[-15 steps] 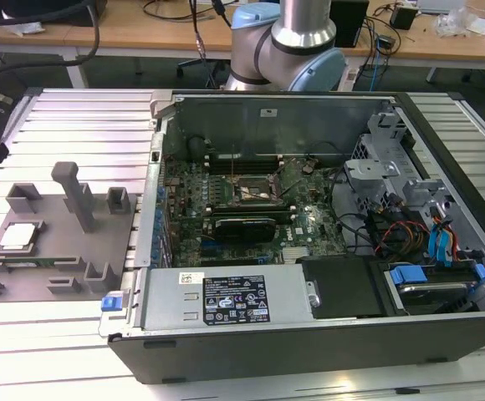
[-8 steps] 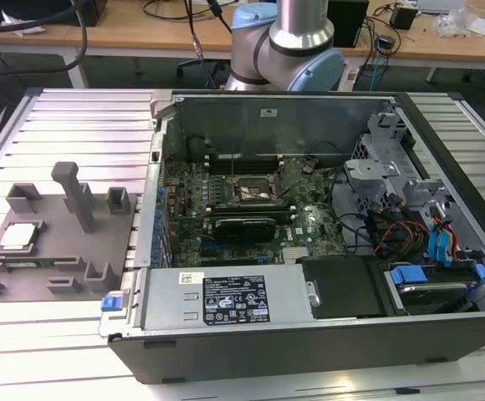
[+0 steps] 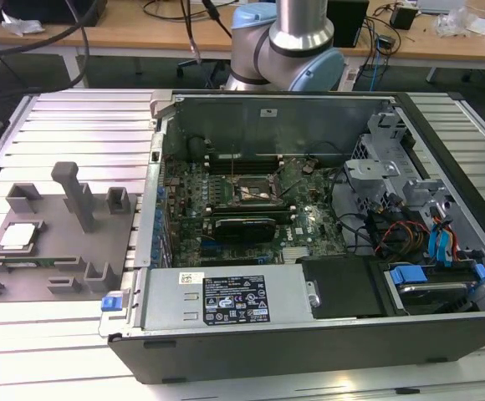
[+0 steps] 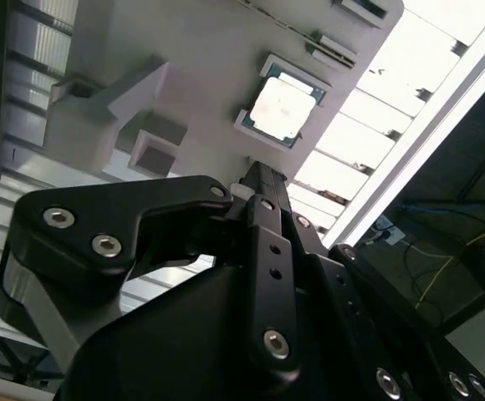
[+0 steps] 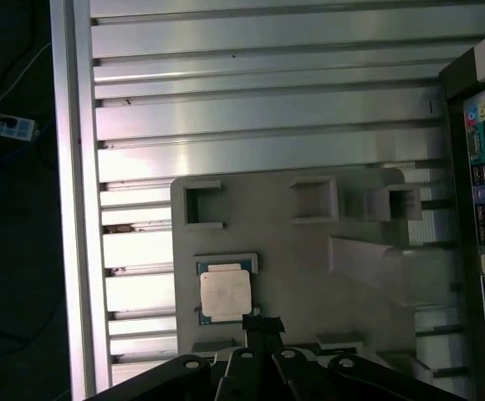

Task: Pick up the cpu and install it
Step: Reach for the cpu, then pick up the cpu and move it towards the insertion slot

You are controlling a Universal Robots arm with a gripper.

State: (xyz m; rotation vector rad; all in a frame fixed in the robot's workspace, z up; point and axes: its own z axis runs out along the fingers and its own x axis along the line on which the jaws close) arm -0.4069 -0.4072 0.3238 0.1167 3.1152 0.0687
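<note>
The cpu, a small flat square chip w/ silvery-white metal top and thin darker rim, lies flat in a shallow nest on the grey plastic fixture plate. That plate sits on the ribbed aluminium desk, at the exterior view's left. The open black-and-grey computer case is just beside the plate, on the exterior view's right. The black square socket frame on the green motherboard is well apart from the chip.

In both wrist views the black gripper looks closed, pads together, nothing held. Its tip lines up just off one edge of the cpu, not over the middle. It is still well above the chip's level. The second wrist view shows the same: gripper short of the cpu, not touching.

Step in hand, by the look of it: approach for the pick, no grasp yet.

To do it well, probably:
- spread wider than the chip before going down
- centre over the metal top, square to its sides
- go straight down, clear of the nest walls
- grip on the edges, light force, chip kept level
</note>
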